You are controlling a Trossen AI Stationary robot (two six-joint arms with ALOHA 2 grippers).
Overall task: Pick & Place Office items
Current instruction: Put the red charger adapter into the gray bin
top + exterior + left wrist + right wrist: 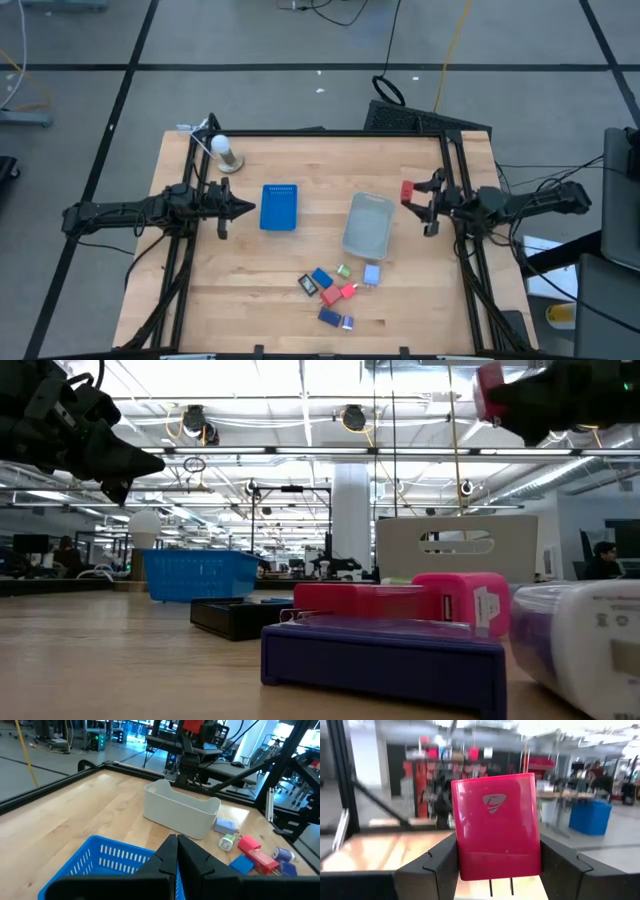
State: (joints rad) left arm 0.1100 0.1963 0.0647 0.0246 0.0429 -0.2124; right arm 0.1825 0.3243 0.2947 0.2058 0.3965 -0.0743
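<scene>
The right gripper (pixel 418 203) grasps a red block (pixel 496 826) above the table's three o'clock edge, just beside the grey bin (pixel 367 225); the left gripper (pixel 243 209), clenched empty, hovers at nine o'clock of the blue tray (pixel 279 207); remaining pieces (pixel 334 288) lie at six o'clock

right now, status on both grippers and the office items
Right gripper holds a red block aloft beside the grey bin. Left gripper shut, empty, by blue tray. Remaining office items on table. Nothing blocking.

tray (pixel 279 207) left of bin (pixel 367 224), items (pixel 335 287) in front
</scene>
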